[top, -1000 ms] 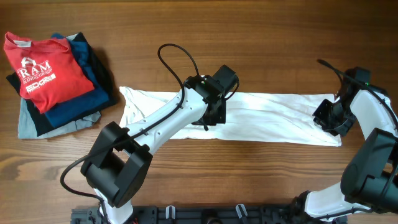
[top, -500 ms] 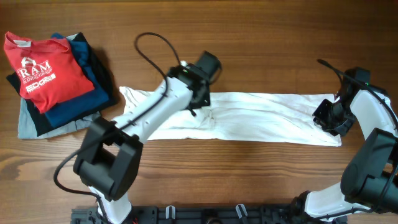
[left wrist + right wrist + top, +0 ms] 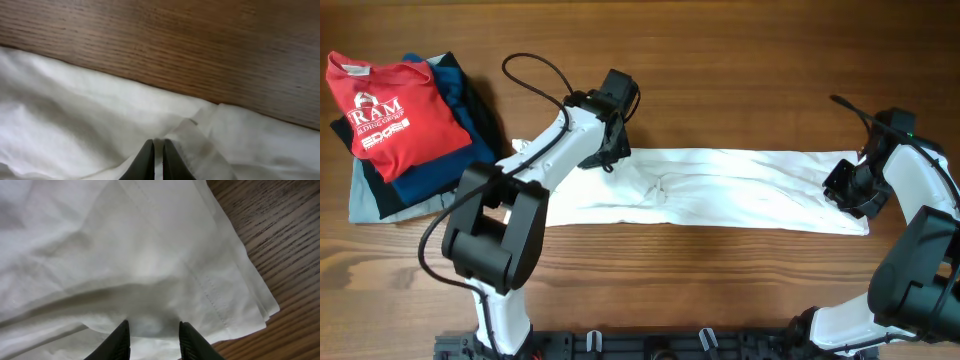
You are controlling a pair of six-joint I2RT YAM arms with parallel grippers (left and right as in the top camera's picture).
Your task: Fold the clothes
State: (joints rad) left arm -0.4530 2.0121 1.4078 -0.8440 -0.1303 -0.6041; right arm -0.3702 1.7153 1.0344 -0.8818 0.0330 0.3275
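The clothes [image 3: 740,190], a white T-shirt, lie as a long narrow strip across the middle of the table, no lettering showing. My left gripper [image 3: 612,160] is at the strip's far edge near its left end. In the left wrist view its jaws [image 3: 157,141] are pinched on a thin fold of the white cloth [image 3: 75,115]. My right gripper [image 3: 842,192] is over the strip's right end. In the right wrist view its fingers [image 3: 152,325] are held part open over the cloth [image 3: 125,240] near the hemmed corner.
A pile of folded garments stands at the far left, with a red T-shirt [image 3: 395,115] with white lettering on top of dark blue [image 3: 450,165] and grey [image 3: 370,200] ones. Bare wooden tabletop [image 3: 740,80] lies beyond and in front of the strip.
My left gripper has travelled left along the shirt's far edge, from its middle toward its left end, and the cloth there has wrinkled. The right arm has not moved.
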